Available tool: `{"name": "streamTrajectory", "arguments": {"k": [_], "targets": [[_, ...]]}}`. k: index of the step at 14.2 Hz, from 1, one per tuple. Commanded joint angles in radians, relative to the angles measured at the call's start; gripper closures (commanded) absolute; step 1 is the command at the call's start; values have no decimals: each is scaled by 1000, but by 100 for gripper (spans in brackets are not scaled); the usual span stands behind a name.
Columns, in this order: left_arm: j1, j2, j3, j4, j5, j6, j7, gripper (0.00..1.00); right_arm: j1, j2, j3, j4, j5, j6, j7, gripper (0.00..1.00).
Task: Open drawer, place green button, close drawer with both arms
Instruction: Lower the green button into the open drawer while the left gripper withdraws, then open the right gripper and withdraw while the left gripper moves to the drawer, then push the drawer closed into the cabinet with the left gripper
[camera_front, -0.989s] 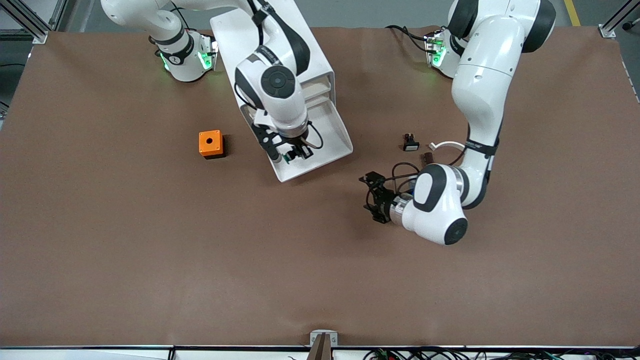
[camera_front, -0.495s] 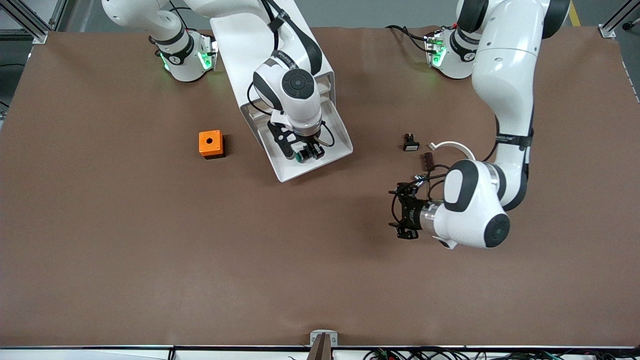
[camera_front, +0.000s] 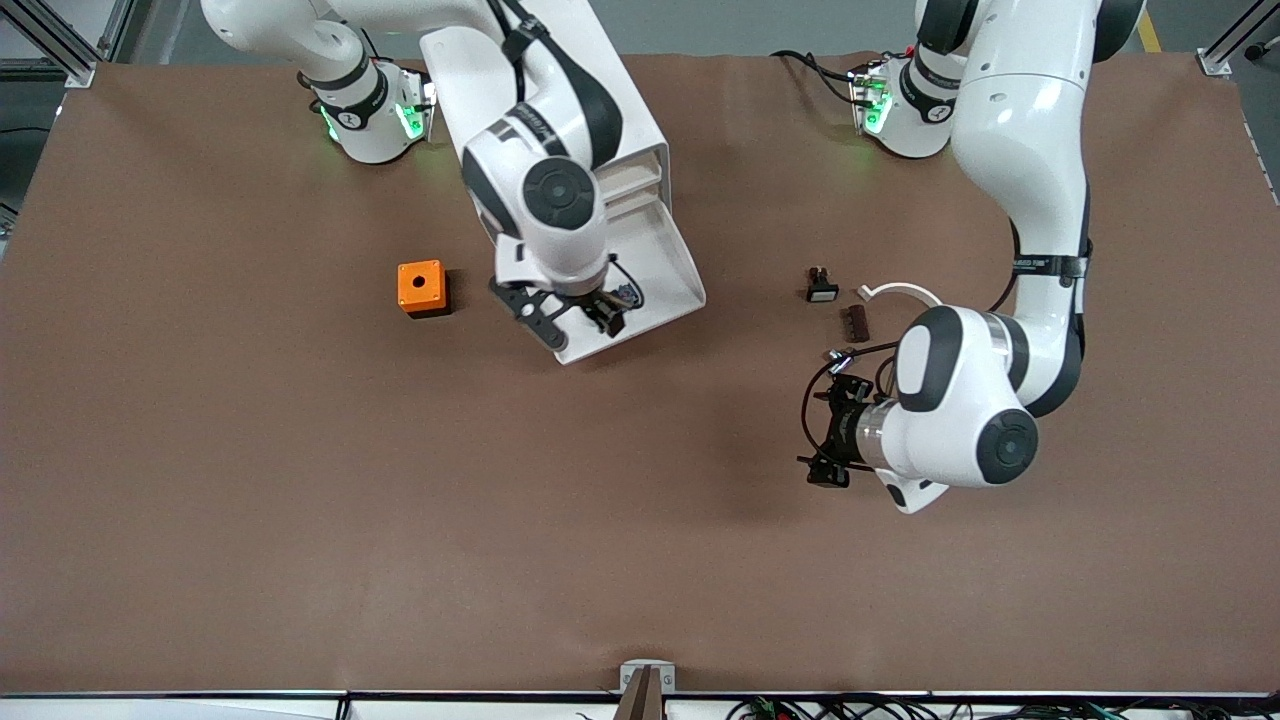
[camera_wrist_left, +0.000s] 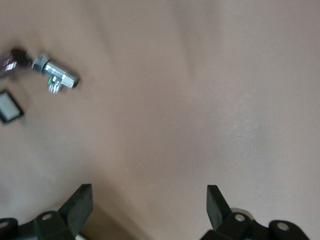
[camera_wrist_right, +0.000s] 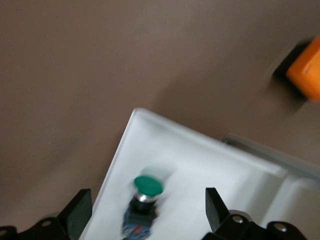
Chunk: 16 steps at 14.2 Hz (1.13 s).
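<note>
Black fingers of the left gripper (camera_front: 826, 432) stand wide apart and empty, well above bare brown table; that arm waits. Farther up, the right gripper (camera_front: 570, 318), jaws spread and empty, hangs over the pulled-out shallow white plastic drawer (camera_front: 672, 262). Inside lies the tiny green-capped push button (camera_wrist_right: 144, 200), released. Light, rigid and likely to roll, it should be pinched across its body.

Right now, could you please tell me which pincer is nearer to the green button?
The right pincer: it is open over the pulled-out drawer where the green button lies. The left pincer is open over bare table, toward the left arm's end.
</note>
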Motion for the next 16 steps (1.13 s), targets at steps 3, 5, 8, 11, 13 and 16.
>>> {"name": "streamTrajectory", "arguments": {"k": [3,5,8,11,13,16], "targets": [[-117,-3,2,-29,85,79,165,0,-228,-140,5,-7,-55,-198,-532,0],[-180,1,-4,-66,94,117,180,0,-317,-180,3,-8,-98,-246,-751,0],[-276,3,-7,-106,99,176,196,0,-466,-236,3,-5,-117,-301,-1052,0],[-388,6,-7,-165,121,281,200,0,-566,-271,3,-1,-115,-348,-1255,0],[-448,9,-7,-210,119,327,198,0,-617,-292,5,2,-112,-367,-1367,0],[-512,2,-19,-239,108,332,174,0,-634,-314,2,15,-109,-384,-1404,0]]}}
